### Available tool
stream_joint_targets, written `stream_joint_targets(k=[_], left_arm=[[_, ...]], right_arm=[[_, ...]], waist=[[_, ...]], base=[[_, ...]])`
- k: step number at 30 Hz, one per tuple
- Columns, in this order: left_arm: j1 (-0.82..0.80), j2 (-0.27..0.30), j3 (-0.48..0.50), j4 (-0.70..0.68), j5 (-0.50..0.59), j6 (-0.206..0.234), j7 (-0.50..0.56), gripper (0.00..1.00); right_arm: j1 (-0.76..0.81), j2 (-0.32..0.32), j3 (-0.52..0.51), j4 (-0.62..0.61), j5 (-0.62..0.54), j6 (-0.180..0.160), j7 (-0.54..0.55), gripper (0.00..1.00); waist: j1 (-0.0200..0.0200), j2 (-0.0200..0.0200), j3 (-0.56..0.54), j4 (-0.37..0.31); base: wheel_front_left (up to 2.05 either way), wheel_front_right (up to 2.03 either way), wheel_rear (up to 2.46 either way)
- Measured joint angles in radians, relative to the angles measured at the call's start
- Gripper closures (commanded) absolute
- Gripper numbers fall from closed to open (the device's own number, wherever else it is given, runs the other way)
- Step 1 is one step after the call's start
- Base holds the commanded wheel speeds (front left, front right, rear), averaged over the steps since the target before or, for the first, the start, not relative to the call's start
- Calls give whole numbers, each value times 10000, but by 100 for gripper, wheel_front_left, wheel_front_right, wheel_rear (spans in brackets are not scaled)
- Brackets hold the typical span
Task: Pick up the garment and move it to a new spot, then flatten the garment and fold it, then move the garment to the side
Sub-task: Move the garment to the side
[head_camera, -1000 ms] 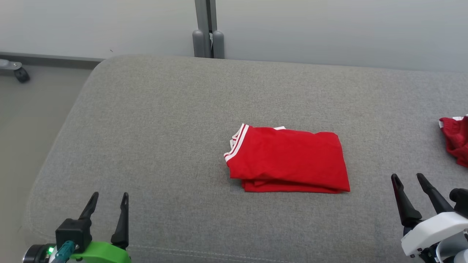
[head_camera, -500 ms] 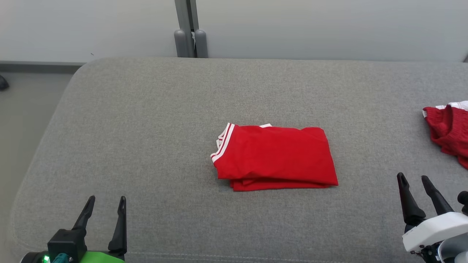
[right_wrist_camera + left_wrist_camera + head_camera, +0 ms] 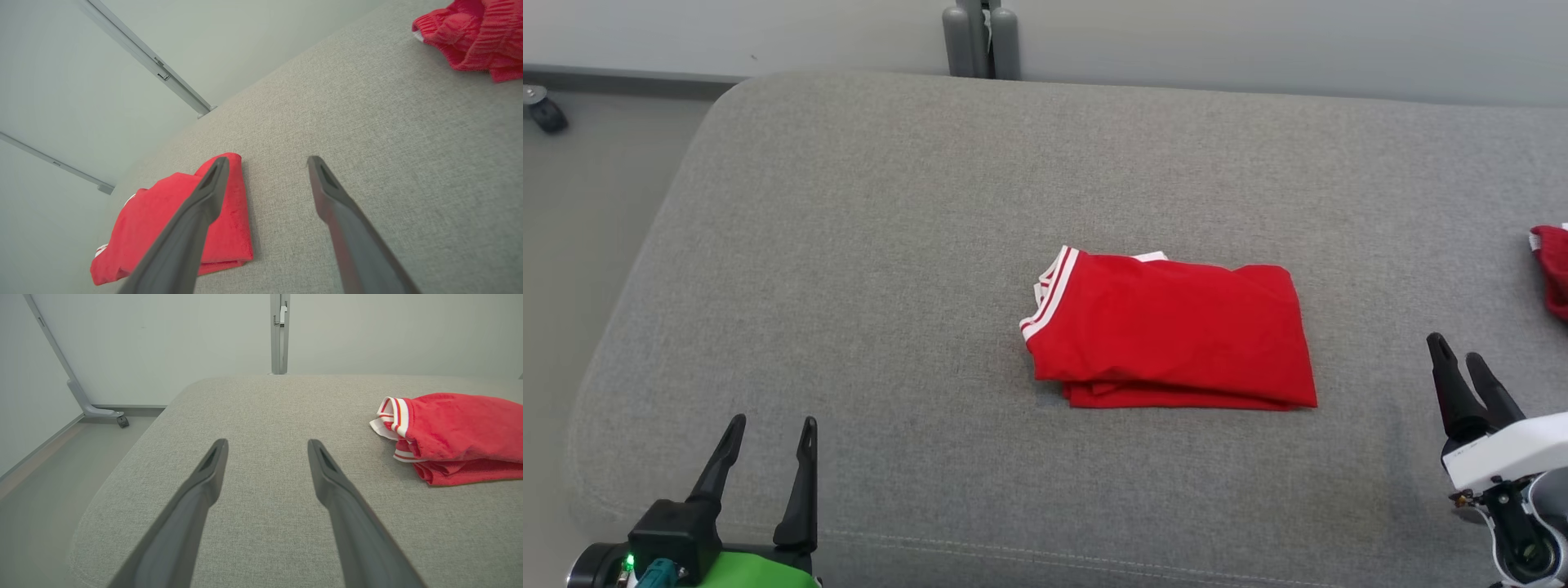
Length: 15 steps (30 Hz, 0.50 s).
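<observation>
A red garment [image 3: 1172, 331] with white-striped trim lies folded into a rectangle in the middle of the grey cushioned surface [image 3: 866, 245]. It also lies at the right of the left wrist view [image 3: 457, 433] and at the lower left of the right wrist view [image 3: 163, 228]. My left gripper [image 3: 772, 429] stands open near the front left edge, well away from the garment, with nothing between its fingers. At the front right my right gripper [image 3: 1455, 349] is open too, empty, a little to the right of the garment.
A second red, crumpled cloth [image 3: 1553, 265] lies at the far right edge, also at the top right of the right wrist view [image 3: 474, 34]. Bare floor [image 3: 580, 212] and a caster [image 3: 546, 114] are left of the surface. A grey post [image 3: 978, 37] stands behind it.
The head camera has shifted, so the whole picture has slid. The garment lies as before. Both grippers stay open; the right one now reaches a little further forward in the view.
</observation>
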Motion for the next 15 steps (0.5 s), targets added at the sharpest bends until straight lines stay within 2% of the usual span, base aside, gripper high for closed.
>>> stream_joint_targets(k=[9, 15], left_arm=[[-29, -25, -10, -424, 272, 15, 259, 0], [-174, -111, -107, -489, 290, 15, 307, 0]], right_arm=[[-1481, -614, 364, 788, 58, 167, 1361, 0], [-2173, -711, 738, 1369, 46, 343, 1956, 0]], waist=[[0, 0, 662, 647], [0, 0, 1057, 1113]], base=[[0, 0, 0], [0, 0, 0]])
